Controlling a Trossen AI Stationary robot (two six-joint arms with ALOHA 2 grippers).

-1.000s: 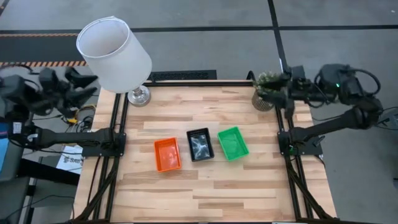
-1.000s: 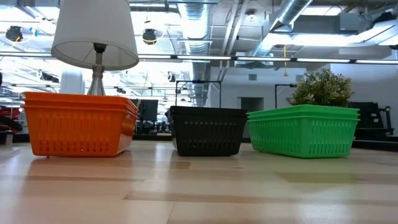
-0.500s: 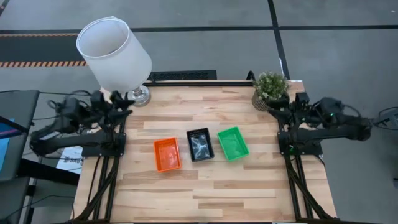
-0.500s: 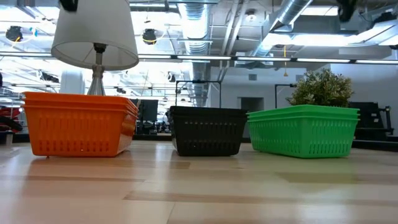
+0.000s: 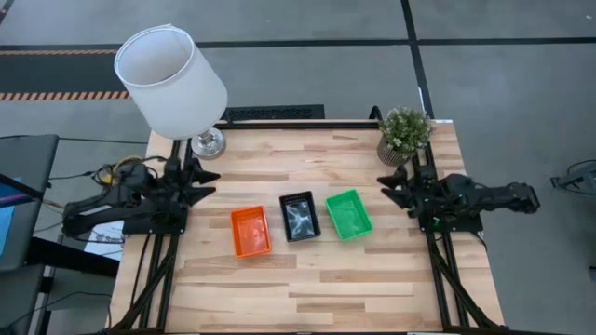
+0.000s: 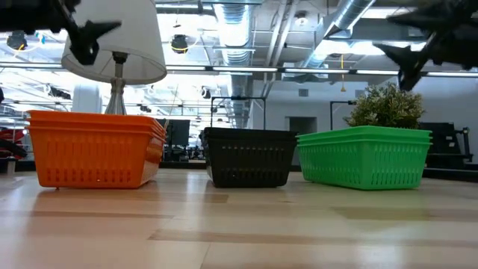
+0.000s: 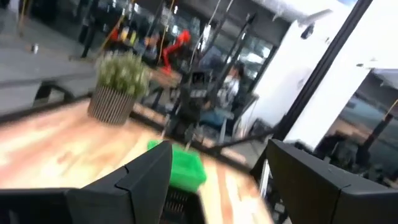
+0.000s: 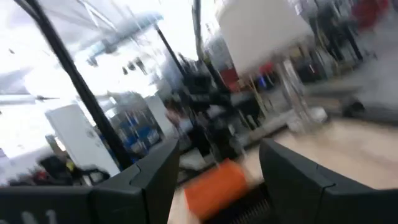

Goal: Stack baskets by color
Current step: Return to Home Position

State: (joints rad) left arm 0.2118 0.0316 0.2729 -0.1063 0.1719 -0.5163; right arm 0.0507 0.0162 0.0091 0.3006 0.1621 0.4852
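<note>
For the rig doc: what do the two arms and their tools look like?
Both arms, left and right, are black, slim jointed links. The left tool and right tool each end in two black fingers, flat and angular up close. Loose cables, some yellow, trail by the left arm. Faint white markings visible on the right tool.

wood tbl (image 5: 317, 288) | grey floor (image 5: 307, 79) | white lamp (image 5: 170, 79), plant (image 5: 406, 128) at rear | ceiling ducts (image 6: 358, 26), prob. strip lights (image 6: 314, 71)
</note>
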